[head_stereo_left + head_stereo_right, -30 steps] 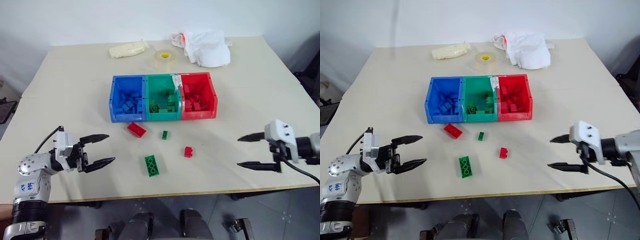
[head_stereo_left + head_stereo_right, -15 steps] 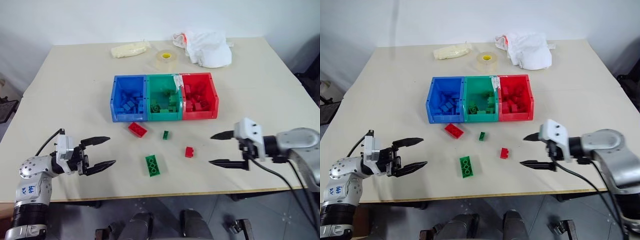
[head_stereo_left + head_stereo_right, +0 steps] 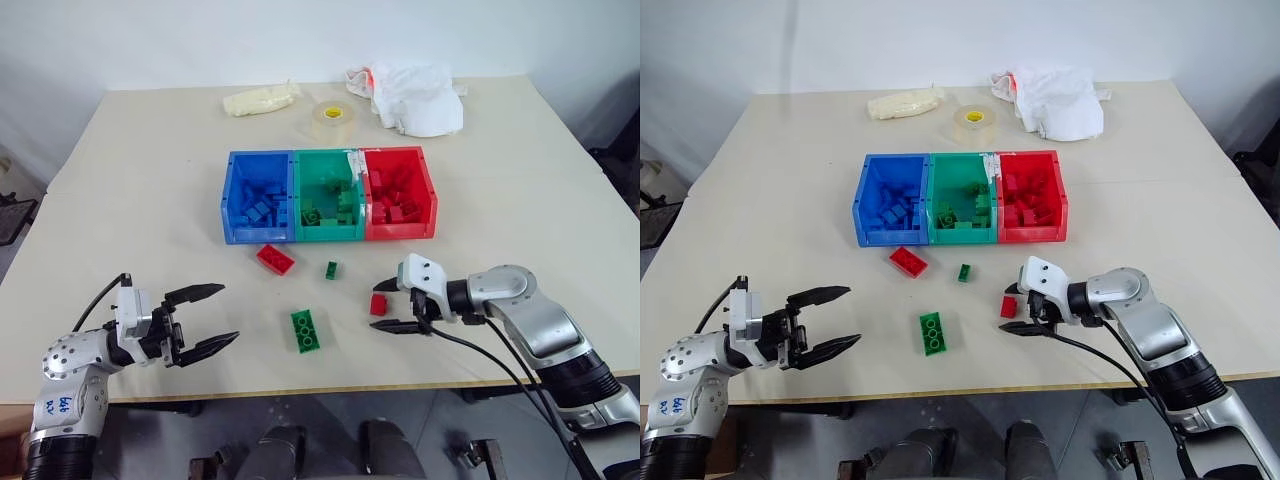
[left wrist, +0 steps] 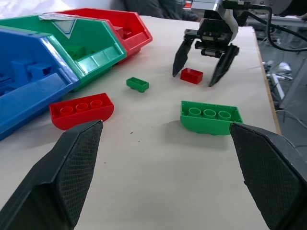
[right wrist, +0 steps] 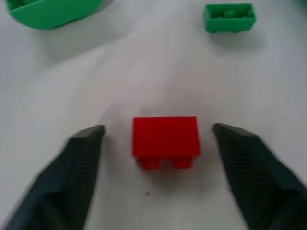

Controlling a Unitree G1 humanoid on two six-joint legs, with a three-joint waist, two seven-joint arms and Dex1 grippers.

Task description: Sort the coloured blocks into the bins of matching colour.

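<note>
Three joined bins stand mid-table: blue (image 3: 258, 234), green (image 3: 328, 232) and red (image 3: 400, 230), each holding blocks. Loose in front of them lie a long red block (image 3: 273, 259), a small green block (image 3: 330, 269), a long green block (image 3: 305, 330) and a small red block (image 5: 165, 135). My right gripper (image 3: 378, 307) is open and low over the table, one finger on either side of the small red block, with a gap on both sides. My left gripper (image 3: 228, 313) stands open near the table's front left, holding nothing.
At the table's far side are a tape roll (image 3: 331, 114), a crumpled white cloth (image 3: 415, 95) and a pale yellow bag (image 3: 258, 98). The table's front edge runs just below both grippers.
My right gripper has swung left and down from the table's right side to straddle the small red block, and its jaws have narrowed. The left gripper has hardly moved.
</note>
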